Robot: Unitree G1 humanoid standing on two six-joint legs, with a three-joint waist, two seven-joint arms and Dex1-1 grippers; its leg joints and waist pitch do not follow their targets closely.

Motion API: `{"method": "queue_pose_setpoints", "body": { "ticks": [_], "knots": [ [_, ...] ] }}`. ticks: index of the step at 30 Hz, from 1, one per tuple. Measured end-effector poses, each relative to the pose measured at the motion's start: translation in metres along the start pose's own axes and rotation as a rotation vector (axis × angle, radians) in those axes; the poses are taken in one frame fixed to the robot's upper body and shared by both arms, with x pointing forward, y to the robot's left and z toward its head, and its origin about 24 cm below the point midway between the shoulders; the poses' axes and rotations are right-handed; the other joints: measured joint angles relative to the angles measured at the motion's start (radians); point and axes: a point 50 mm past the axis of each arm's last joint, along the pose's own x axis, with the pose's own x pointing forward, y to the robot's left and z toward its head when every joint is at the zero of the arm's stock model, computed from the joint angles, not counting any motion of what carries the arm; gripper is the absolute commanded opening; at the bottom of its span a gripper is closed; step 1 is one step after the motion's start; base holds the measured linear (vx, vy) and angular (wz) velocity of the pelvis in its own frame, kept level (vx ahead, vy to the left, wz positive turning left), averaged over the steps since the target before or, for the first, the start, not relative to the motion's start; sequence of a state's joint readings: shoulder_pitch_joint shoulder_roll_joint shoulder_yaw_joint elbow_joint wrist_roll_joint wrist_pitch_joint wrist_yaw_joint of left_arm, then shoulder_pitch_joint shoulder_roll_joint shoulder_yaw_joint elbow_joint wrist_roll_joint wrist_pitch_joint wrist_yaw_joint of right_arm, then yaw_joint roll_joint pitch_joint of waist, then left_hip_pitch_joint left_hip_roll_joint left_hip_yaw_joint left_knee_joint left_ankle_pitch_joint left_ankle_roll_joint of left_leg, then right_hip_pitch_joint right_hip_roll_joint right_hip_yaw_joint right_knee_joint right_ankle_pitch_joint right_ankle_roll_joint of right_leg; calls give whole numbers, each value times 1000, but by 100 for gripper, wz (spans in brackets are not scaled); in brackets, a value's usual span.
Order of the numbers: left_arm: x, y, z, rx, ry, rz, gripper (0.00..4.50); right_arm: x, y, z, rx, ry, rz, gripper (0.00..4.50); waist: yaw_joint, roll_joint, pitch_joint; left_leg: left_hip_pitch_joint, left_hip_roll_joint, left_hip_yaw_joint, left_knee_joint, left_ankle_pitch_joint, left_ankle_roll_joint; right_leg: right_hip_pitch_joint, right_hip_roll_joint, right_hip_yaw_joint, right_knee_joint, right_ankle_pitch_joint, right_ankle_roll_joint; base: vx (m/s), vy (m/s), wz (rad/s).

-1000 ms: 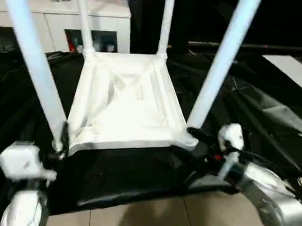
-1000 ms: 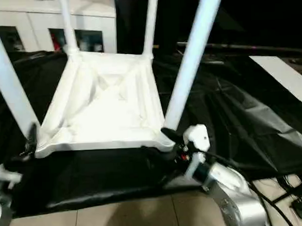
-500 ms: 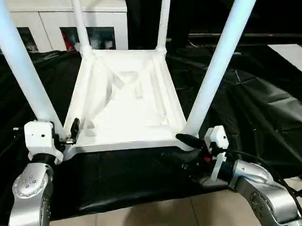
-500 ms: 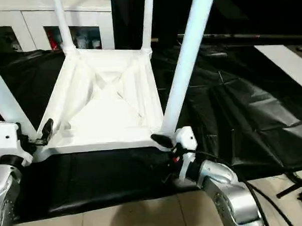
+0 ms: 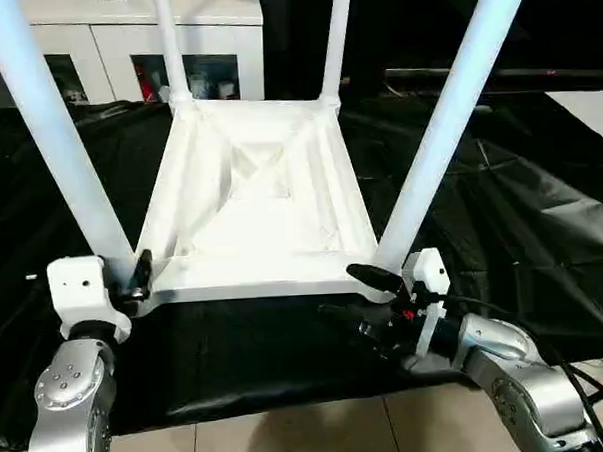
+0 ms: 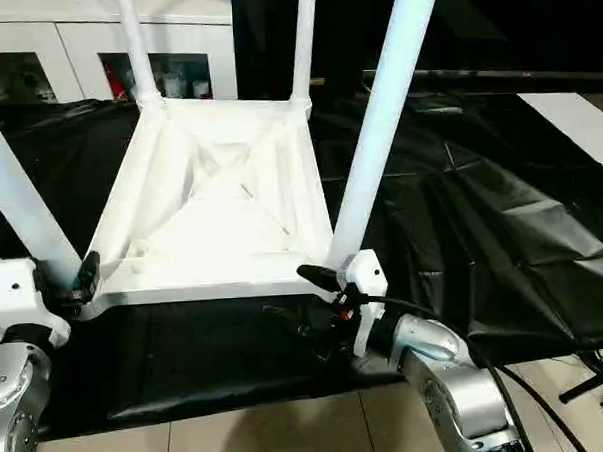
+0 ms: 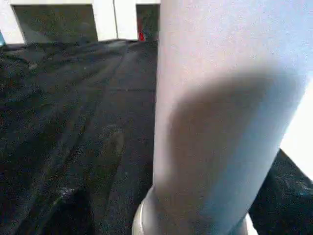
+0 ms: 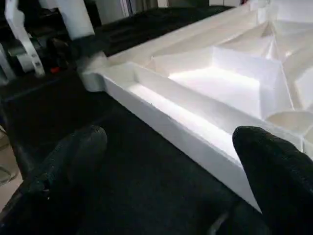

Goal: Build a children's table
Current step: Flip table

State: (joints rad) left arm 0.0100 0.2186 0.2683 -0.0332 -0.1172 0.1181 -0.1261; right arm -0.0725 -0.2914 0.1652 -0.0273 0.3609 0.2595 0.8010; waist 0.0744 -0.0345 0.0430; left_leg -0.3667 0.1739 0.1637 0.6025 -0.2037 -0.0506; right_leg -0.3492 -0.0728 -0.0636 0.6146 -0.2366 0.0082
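Already the table (image 5: 250,203) lies upside down on the black cloth (image 5: 541,216), ribbed underside up, with all 4 legs standing in the corner sockets. So the build looks close to done; what probably remains is checking the seating and turning it over.

At the near left corner, the left gripper (image 5: 134,283) sits just beside the base of the near left leg (image 5: 52,137), 1 black finger (image 5: 141,269) against the rim. It stands wide open, but it cannot be told whether it has anything in its grasp; the left wrist view looks straight onto that leg from very close.

At the near right corner, the right gripper (image 5: 357,294) is spread wide and grasps nothing. Its upper finger (image 5: 369,277) lies at the rim below the near right leg (image 5: 447,120), and its lower finger (image 5: 340,312) is down over the cloth, so the near edge runs between them.

Risks from here:
- A leg only loosely pushed in could drop out on lifting.
- Closing on the thin rim at 1 corner could slip or twist the top.
- The lower right finger could snag the loose cloth and drag it.
- Uneven lifting by the 2 arms could tip the tall legs sideways.
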Motion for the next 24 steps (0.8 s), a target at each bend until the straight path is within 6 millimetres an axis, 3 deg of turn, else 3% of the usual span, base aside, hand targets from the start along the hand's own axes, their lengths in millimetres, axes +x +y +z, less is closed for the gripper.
{"method": "queue_pose_setpoints", "body": {
  "ticks": [7,13,24],
  "knots": [
    [-1,-2,9,-5,-45,-5,293,0,1,0,-11,2,9,450,3,0,0,0,0,0,0,0,0,0,0,0,0,0,0,0,0,0],
    [-9,-8,-2,-77,32,-1,242,0,1,0,-12,2,18,450,4,0,0,0,0,2,0,0,0,0,0,0,0,0,0,0,0,0],
    [-5,-20,0,-306,87,36,219,3,-1,3,-12,-9,-16,450,12,12,-2,1,0,6,-1,1,2,-2,-1,3,1,0,0,0,0,0]
  ]
}}
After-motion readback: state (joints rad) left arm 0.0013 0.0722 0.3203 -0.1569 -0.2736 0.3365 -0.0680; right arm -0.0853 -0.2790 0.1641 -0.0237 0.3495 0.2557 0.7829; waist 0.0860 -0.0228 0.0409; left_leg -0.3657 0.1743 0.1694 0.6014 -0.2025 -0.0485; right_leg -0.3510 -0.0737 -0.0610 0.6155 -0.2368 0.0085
